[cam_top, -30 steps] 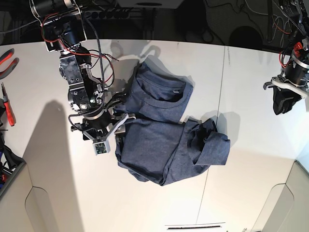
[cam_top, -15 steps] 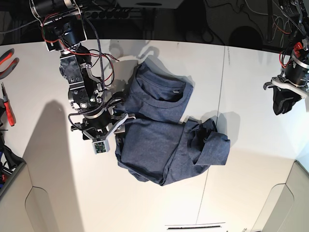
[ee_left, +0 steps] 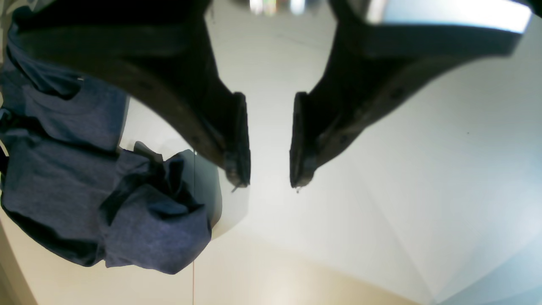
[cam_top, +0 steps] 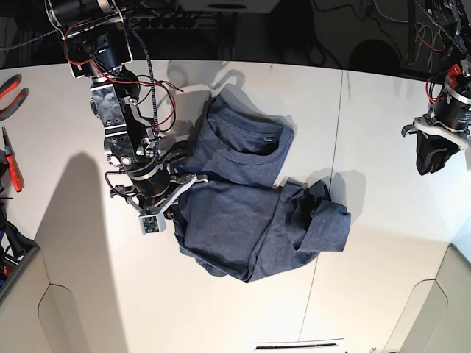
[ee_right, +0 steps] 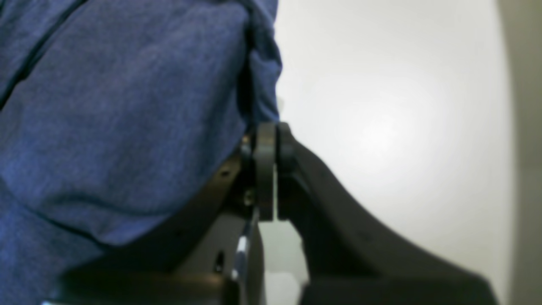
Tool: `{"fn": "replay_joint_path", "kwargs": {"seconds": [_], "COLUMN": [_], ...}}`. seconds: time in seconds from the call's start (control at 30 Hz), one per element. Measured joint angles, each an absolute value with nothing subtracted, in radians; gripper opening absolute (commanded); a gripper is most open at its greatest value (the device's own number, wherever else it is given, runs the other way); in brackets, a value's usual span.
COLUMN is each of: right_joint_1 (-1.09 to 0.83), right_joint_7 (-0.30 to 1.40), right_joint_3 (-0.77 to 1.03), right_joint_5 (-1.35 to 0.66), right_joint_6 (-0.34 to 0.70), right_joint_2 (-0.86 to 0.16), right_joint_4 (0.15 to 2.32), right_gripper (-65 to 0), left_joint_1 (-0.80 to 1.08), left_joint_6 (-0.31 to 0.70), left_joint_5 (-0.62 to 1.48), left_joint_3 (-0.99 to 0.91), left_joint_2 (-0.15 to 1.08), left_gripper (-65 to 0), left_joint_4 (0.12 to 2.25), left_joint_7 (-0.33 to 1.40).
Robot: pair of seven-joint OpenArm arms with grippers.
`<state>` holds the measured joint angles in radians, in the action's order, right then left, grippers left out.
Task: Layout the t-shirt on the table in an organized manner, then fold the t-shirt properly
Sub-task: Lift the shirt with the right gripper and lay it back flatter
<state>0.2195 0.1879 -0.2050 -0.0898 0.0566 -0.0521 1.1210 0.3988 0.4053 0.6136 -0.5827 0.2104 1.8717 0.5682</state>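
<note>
The white desk (cam_top: 383,132) runs wide under bright light, a thin dark seam crossing it from back to front, with dark cabling and equipment along the far edge. At the left edge of the base view a pair of red-handled pliers (cam_top: 10,92) lies on the surface. No box, bin or tray is in sight.

The t-shirt (cam_top: 254,213) lies crumpled near the middle of the desk, heathered navy, its ribbed collar (cam_top: 254,147) turned up toward the back and one sleeve bunched into a lump on the side toward the seam. The cloth is doubled over itself rather than spread flat; no lettering shows from here.

The right tool (ee_right: 266,169) is down at the shirt's edge on the base view's left. From its wrist camera the two dark fingers are pressed tight together, and blue fabric runs down right to where they meet; the fold seems pinched there, though the blur keeps me from seeing cloth between the pads.

The left tool (ee_left: 269,169) hangs well apart from the shirt, over bare desk on the other side of the seam. Its fingers (ee_left: 237,140) stand partly apart, a clear gap between the tips, nothing in them and nothing touched.
</note>
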Motion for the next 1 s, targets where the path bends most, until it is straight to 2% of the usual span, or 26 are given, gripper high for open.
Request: {"fn": "replay_joint_path", "kwargs": {"seconds": [0.2, 0.4, 0.5, 0.63, 0.77, 0.87, 0.97, 1.0], "right_joint_1": [0.299, 0.551, 0.671, 0.76, 0.773, 0.722, 0.64, 0.616], "right_joint_7": [0.183, 0.239, 0.337, 0.606, 0.86, 0.846, 0.807, 0.785], "right_joint_3": [-0.205, -0.206, -0.205, -0.205, -0.213, -0.229, -0.229, -0.229], "right_joint_5": [-0.036, -0.021, -0.02, -0.072, -0.239, -0.239, -0.129, -0.103], "right_joint_6": [0.057, 0.053, 0.053, 0.117, 0.18, 0.203, 0.202, 0.202], "right_joint_2": [-0.052, -0.052, -0.052, -0.043, -0.007, 0.023, 0.036, 0.034], "right_joint_4": [1.119, 1.119, 1.175, 1.374, 1.631, 1.724, 1.702, 1.687], "right_gripper": [-65.0, -65.0, -65.0, -65.0, -65.0, -65.0, -65.0, -61.3], "left_joint_1": [0.399, 0.399, 0.399, 0.399, 0.397, 0.385, 0.387, 0.387], "left_joint_6": [0.406, 0.406, 0.406, 0.406, 0.406, 0.405, 0.406, 0.406], "left_joint_5": [0.613, 0.61, 0.596, 0.596, 0.596, 0.596, 0.585, 0.582], "left_joint_3": [-0.583, -0.582, -0.583, -0.583, -0.583, -0.583, -0.583, -0.583], "left_joint_2": [0.211, 0.211, 0.211, 0.21, 0.21, 0.211, 0.21, 0.21], "left_gripper": [-45.2, -45.2, -45.2, -45.2, -45.2, -45.2, -45.2, -45.2], "left_joint_4": [1.872, 1.872, 1.872, 1.872, 1.872, 1.871, 1.869, 1.869], "left_joint_7": [0.568, 0.568, 0.568, 0.568, 0.561, 0.56, 0.561, 0.561]}}
